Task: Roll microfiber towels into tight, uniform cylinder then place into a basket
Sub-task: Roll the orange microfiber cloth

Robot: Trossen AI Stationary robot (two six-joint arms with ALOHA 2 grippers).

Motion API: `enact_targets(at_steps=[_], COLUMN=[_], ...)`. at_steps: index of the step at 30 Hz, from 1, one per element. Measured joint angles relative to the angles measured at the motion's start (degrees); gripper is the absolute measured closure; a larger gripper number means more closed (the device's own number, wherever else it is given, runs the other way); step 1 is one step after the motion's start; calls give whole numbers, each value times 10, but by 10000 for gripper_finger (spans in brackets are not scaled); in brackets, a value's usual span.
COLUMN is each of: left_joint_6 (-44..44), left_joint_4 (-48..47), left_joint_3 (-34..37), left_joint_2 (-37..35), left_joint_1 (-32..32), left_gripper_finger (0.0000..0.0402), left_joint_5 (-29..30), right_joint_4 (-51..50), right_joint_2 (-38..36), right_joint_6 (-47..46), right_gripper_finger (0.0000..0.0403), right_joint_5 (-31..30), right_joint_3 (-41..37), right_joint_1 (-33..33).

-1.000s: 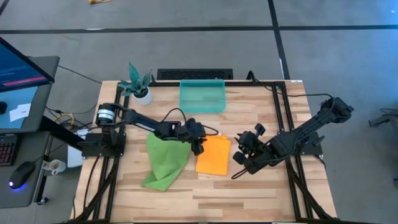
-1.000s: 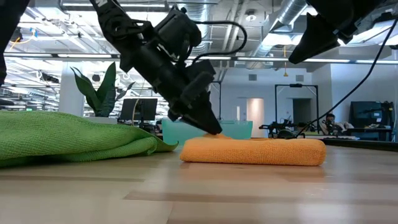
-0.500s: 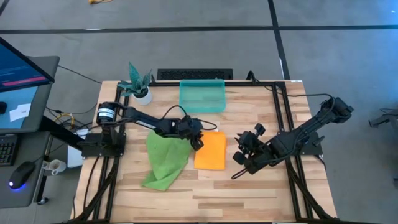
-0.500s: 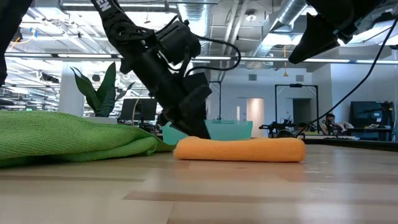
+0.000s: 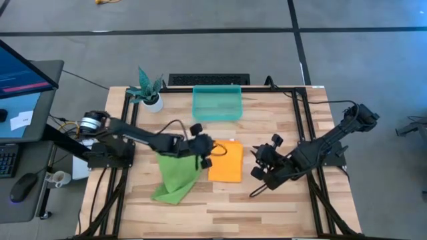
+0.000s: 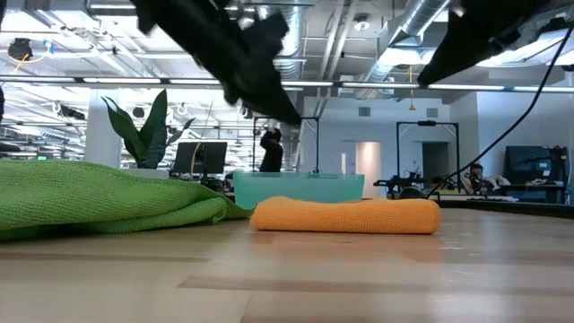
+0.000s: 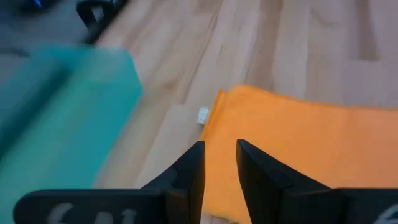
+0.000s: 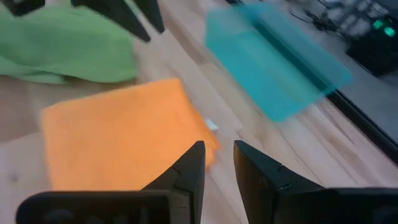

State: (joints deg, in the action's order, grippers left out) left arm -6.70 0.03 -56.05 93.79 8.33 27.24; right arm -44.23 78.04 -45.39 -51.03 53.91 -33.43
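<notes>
Two microfiber towels lie side by side on the wooden table (image 5: 267,207): the orange-yellow towel (image 5: 226,161), folded into a flat rectangle near the middle, and the lime green towel (image 5: 176,175), loosely crumpled just beside it. The teal basket (image 5: 217,103) stands at the far edge, apart from both and with no towel in it. The left gripper (image 5: 204,148) hangs above the seam between the towels, lifted off the cloth, its jaws nearly closed with only a thin gap and nothing between them. The right gripper (image 5: 260,162) hovers beside the orange towel's other edge, jaws likewise narrowed on nothing. A small potted plant (image 5: 148,89) sits at the table's far left corner.
</notes>
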Motion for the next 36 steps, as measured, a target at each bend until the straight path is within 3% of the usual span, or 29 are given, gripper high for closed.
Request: enact_targets(at_steps=[5, 11, 16, 21, 29, 36], left_joint_6=[24, 100, 81, 72, 2, -37], left_joint_4=[-57, -59, -78, -80, -86, -104], left_joint_3=[0, 0, 0, 0, 0, 0], left_joint_2=[-58, -66, -64, -64, -64, -64], left_joint_1=[94, 212, 279, 314, 305, 288], left_gripper_finger=[317, 317, 317, 317, 312, 267], left_joint_5=[85, 189, 176, 166, 145, 79], right_joint_4=[108, 239, 270, 268, 296, 329], right_joint_2=[0, 0, 0, 1, 69, 123], right_joint_6=[109, 240, 274, 235, 295, 339], right_gripper_finger=[294, 294, 294, 294, 294, 294], right_joint_5=[1, 15, 47, 78, 62, 62], right_joint_3=[0, 0, 0, 0, 1, 0], right_joint_1=[-13, -39, -61, -87, -113, -97])
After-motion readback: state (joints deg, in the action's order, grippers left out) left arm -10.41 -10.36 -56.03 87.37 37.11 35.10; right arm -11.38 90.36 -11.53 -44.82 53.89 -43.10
